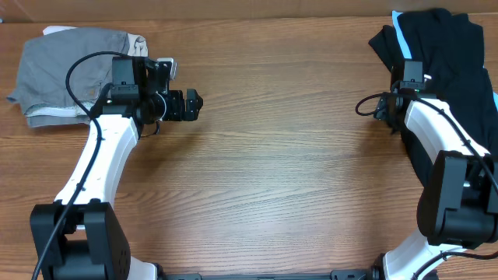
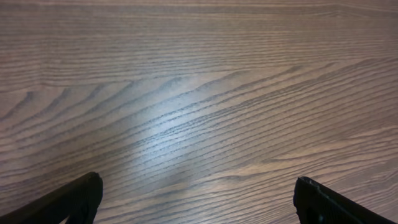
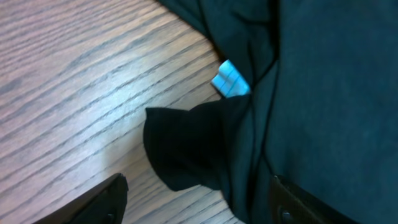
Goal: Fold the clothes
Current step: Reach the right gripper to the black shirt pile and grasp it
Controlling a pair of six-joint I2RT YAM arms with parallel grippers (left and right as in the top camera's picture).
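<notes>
At upper right of the overhead view, the crumpled black short-sleeved T-shirt [image 1: 447, 54] is lying heaped. The right gripper [image 3: 199, 196] is straddling its loose fold, fingers apart, probably lining up a pinch. The left gripper [image 2: 196, 199] is hanging wide open over the brown wooden table [image 1: 272, 171].

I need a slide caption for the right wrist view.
Open right hand at the bunched edge of a black garment on the wooden table.
</notes>
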